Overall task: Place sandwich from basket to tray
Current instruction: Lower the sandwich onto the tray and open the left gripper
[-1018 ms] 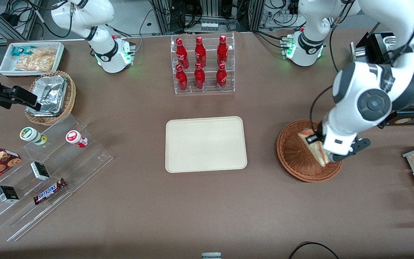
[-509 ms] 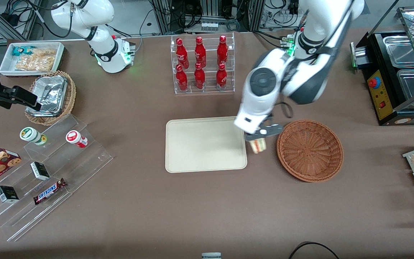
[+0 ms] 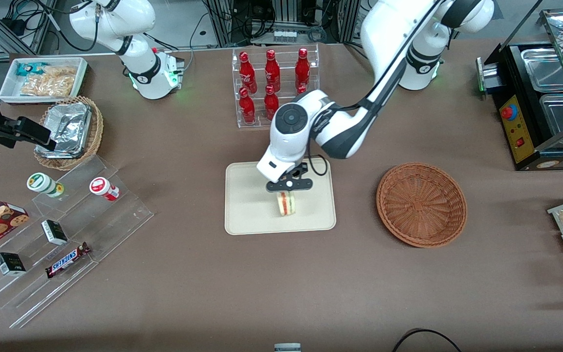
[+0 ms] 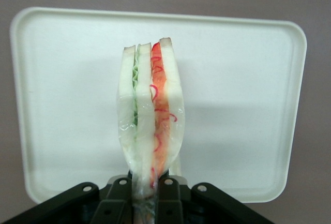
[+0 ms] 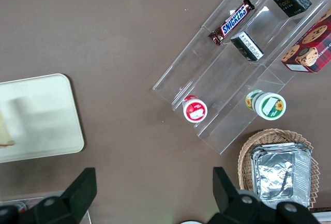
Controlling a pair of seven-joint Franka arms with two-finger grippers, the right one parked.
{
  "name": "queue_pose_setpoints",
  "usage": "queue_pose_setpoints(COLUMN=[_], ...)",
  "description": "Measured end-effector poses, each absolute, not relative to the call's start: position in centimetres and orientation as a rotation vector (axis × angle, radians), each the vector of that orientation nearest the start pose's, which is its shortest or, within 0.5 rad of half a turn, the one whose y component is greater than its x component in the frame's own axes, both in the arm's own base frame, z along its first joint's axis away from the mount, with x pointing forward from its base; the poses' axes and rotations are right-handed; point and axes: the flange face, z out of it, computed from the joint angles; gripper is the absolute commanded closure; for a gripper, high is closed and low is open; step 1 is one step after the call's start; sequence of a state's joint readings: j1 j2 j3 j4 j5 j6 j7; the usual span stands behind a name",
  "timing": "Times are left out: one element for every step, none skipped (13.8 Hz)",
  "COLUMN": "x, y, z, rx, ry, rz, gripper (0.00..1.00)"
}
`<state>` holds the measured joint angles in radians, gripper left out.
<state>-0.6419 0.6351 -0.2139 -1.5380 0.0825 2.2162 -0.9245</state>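
- The gripper hangs over the tray, its two black fingers pinched narrow on one end of the sandwich, which hangs below them with its cut edge facing the front camera.
- In the wrist view the sandwich stands on edge, white bread layers with green and red filling between, and the tray spreads beneath it on every side.
- A second ago the gripper was down in the basket with the sandwich; half a second ago it hung between basket and tray; now it is over the tray's middle, a little nearer the front camera than the centre.
- The basket now holds nothing, so the carry looks all but done; what seems left is lowering, letting go and pulling clear.
- Whether the sandwich's lower end already touches the tray cannot be told from either view.
- The gripped end is hidden between the fingers.
- The arm covers part of the bottle rack, which stands farther from the front camera than the tray.
- Judging by the narrow hold on an upright wedge, the sandwich may tip over on release.
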Motion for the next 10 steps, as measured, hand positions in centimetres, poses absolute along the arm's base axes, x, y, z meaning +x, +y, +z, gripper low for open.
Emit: queue_pose_setpoints(x=[48.4,48.5,48.7,48.7,48.7,48.6,48.5,48.4,48.4,48.4], y=[-52.1,-52.1,-52.0,-52.0,-52.3,-52.6,-52.8,-52.8,-52.9,-53.0], z=[28.2,27.2,26.2,25.4,24.7,24.1,23.8,23.7,23.8,23.9], rx=[-3.212,-3.201,-3.192,-3.194,-3.205,-3.217,-3.223,-3.225,-3.226,-3.227], ry=[-0.078,-0.058,-0.048,-0.042,-0.036,-0.030,-0.026,-0.024,-0.023,-0.023], rz=[-0.003,-0.019,-0.024,-0.031,-0.043,-0.054,-0.058,-0.060,-0.061,-0.063], gripper=[0.90,0.90,0.88,0.84,0.81,0.59,0.22,0.00,0.00,0.00])
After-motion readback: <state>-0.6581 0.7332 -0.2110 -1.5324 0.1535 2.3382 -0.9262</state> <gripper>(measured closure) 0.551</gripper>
